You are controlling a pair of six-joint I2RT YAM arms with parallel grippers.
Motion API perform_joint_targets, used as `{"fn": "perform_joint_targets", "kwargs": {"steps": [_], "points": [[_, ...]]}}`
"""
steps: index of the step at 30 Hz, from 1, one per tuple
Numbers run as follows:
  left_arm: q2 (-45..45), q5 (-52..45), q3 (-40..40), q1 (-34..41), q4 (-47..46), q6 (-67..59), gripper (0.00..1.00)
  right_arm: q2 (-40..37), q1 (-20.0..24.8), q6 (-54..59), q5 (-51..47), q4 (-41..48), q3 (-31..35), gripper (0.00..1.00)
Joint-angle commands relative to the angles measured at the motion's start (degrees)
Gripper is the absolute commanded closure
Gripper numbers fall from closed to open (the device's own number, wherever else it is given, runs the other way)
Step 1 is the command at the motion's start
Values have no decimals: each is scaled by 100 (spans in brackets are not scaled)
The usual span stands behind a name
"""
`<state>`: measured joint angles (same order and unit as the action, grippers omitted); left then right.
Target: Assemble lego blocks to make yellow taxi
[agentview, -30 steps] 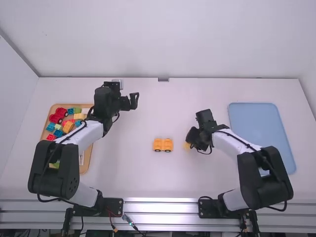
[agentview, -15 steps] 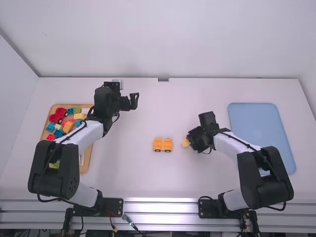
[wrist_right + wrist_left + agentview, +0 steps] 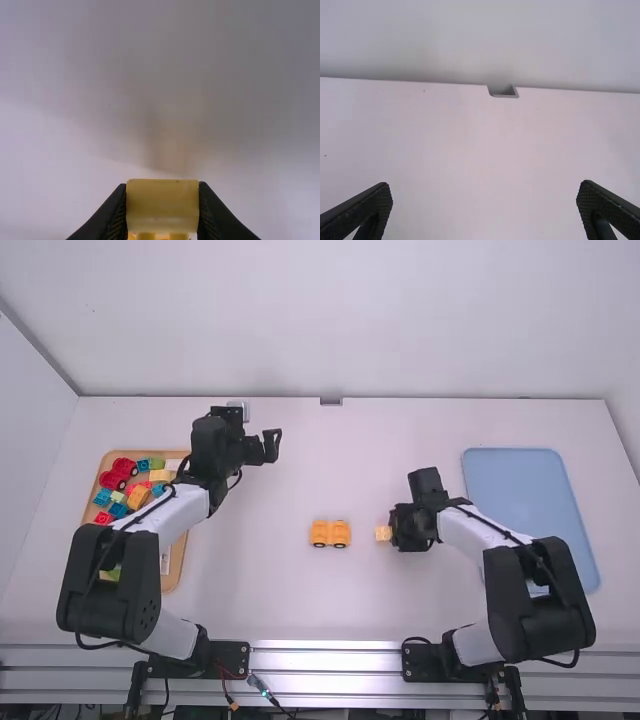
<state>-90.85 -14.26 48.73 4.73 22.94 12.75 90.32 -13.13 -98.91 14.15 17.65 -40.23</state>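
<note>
At the near end of the wooden tray (image 3: 175,573), on the left of the desk (image 3: 250,590), a yellow-green block (image 3: 110,574) lies partly under the left arm. A little farther off, near the middle of the desk, the orange wheeled piece (image 3: 330,533) stands on its dark wheels. Just to its right, and apart from it, the right gripper (image 3: 391,532) holds a yellow block (image 3: 382,534) pinched between its fingers (image 3: 116,212). The blue tray (image 3: 530,510) lies on the far right side. Red, blue and yellow blocks (image 3: 138,497) sit in the wooden tray's farther part. Farther still, left of the middle, the left gripper (image 3: 268,446) is spread wide with nothing between its fingers.
</note>
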Motion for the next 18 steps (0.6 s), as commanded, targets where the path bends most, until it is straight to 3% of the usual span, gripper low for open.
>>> {"fn": "perform_joint_targets", "kwargs": {"steps": [1,18], "points": [[-22,33,-52,13,-20,98,1,44,2,-428,-96,22,-125,100],[-22,22,-55,15,-164,205,1,44,-9,-411,-92,33,-223,100]]}}
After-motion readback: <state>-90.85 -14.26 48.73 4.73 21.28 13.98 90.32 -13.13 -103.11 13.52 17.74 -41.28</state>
